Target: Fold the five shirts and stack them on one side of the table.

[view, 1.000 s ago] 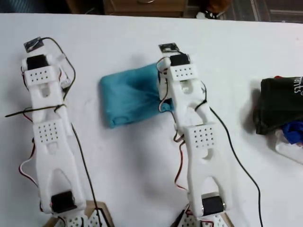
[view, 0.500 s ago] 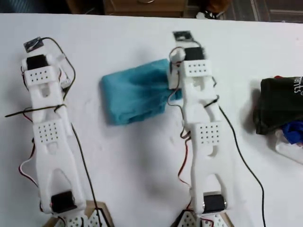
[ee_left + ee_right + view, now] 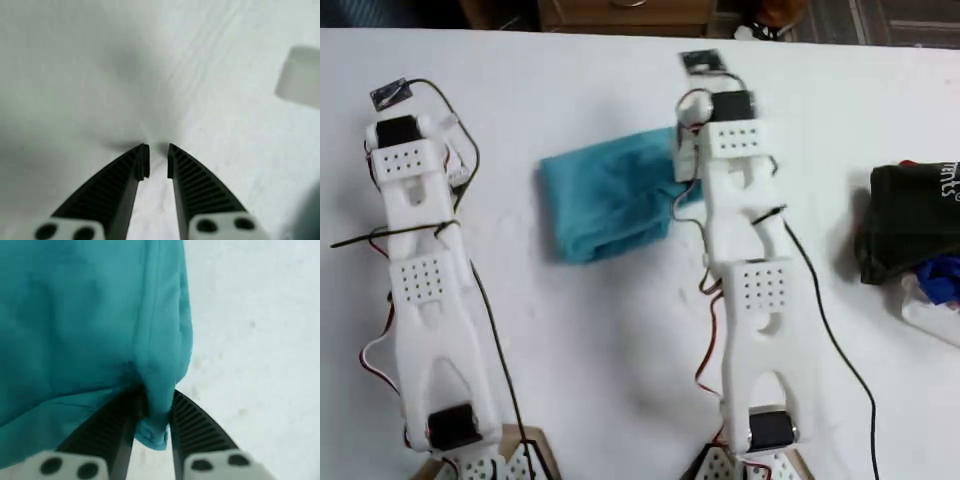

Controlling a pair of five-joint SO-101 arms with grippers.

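- While R claw (image 3: pixel 156 405) pinches teal shirt (image 3: pixel 605 195) hem, drag low & slow to right pile (image 3: pixel 910 235) so folds hold.
- L claw (image 3: pixel 156 160): narrow gap, empty.

White table (image 3: pixel 590 380), wooden furniture (image 3: pixel 620 14) behind

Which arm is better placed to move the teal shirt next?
Right: the right gripper is shut on the teal shirt; the left gripper hangs over bare table, apart from it.
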